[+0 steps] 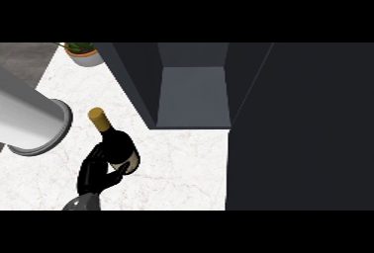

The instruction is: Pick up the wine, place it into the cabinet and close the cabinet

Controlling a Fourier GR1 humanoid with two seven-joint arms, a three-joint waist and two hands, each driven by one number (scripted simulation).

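Note:
The wine bottle (pixel 116 143) is dark with a gold cap and a pale label. It tilts with its neck toward the upper left, over the white marble counter (pixel 182 173). My left hand (pixel 95 175) comes in from the lower edge at the lower left, its fingers and thumb curled round the bottle's lower body. The dark cabinet (pixel 194 94) stands open up and to the right of the bottle, showing a bare grey inside. Its door (pixel 300 128) is swung out and fills the right side. My right hand does not show.
A thick pale grey cylinder (pixel 33 118) with a rimmed end juts in from the left edge, close to the bottle's neck. A potted plant (pixel 82 52) stands at the back left. Bare counter lies between the bottle and the cabinet's opening.

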